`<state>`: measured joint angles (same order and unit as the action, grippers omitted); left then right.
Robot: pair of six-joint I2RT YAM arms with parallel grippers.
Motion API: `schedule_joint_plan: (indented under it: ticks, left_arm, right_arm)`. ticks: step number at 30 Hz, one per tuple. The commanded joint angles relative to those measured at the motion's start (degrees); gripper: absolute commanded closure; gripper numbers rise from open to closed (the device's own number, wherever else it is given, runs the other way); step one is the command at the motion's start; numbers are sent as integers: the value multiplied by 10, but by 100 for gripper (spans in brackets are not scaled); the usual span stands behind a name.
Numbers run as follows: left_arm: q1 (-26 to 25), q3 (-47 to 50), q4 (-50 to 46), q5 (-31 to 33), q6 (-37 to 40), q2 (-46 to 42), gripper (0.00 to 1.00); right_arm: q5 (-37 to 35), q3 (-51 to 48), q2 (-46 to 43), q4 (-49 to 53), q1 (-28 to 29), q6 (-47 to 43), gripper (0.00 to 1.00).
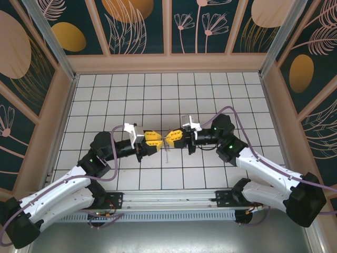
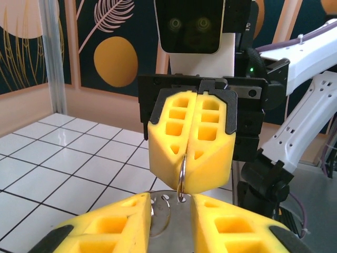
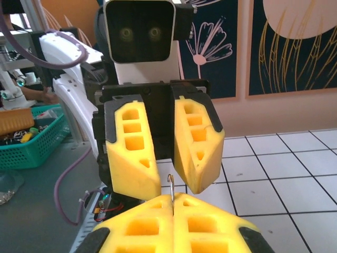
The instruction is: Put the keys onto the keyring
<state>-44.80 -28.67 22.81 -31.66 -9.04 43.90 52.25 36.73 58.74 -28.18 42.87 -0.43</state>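
My two grippers meet tip to tip above the middle of the white tiled table. The left gripper has its yellow fingers closed on the edges of a flat silver key, whose holed head points at the other gripper. The right gripper is shut on a thin steel keyring, which stands edge-on between its pads. The ring's lower end dips into the hole in the key's head. In the right wrist view the left gripper's fingers flank the ring. Something thin hangs below the meeting point.
Wooden walls with dark floral panels close off the table at the back and both sides. A metal rail runs along the near edge between the arm bases. A green basket with small items sits off the table.
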Motion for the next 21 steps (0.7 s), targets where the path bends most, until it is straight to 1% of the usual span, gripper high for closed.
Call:
schedule_joint_plan:
  ticks: [1,10,19,21]
  left_arm:
    - [-3,7,52,-25,-20,-4,77]
    - [-3,10,91,-44,-39,10,77]
    - [-11,6,93,-44,-35,35,76]
    - [-11,4,91,-43,-34,39,78]
  right_arm:
    - [27,-12,-7,-81,-1,36,100]
    - [29,-29,-3,-122,-1,61,100]
    - [22,-37,-4,-144,-1,68,100]
    - [23,-37,-2,-148,-1,69,100]
